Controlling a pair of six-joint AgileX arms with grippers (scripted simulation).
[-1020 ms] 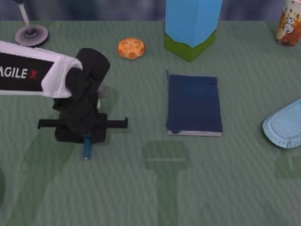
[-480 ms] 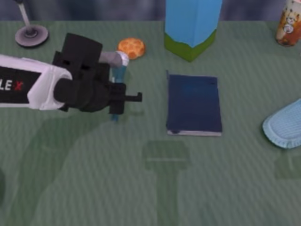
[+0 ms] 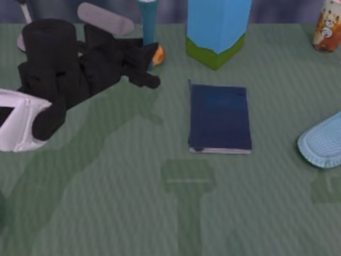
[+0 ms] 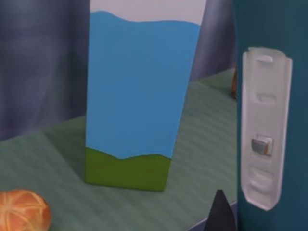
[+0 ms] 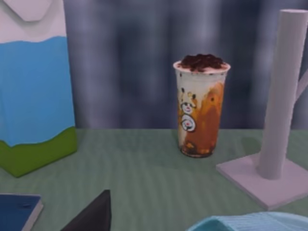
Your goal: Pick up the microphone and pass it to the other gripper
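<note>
**Left gripper lifting the microphone at the far-left of the bench**

The left gripper (image 3: 145,66) is sitting high over the far-left part of the bench (image 3: 133,213), its fingers closing on the teal handle of the microphone (image 3: 147,26). The microphone is standing upright off the bench, its upper end running out past the far edge of the top view. In the left wrist view its white switch patch (image 4: 263,127) is showing close up at the right, with one dark fingertip (image 4: 220,216) showing beside it.

An orange bun (image 3: 158,53) is lying just beside the gripper, partly hidden behind it. The blue and green carton (image 3: 217,29) is standing near, toward the right. A navy notebook (image 3: 219,118) is lying flat near the middle, and a pale blue slipper (image 3: 322,143) is crossing the right edge. A drink cup (image 3: 327,26) is standing in the far-right corner. The near half of the bench is lying open.

The right gripper (image 5: 94,216) is showing only one dark fingertip in its wrist view; its opening cannot be told.
</note>
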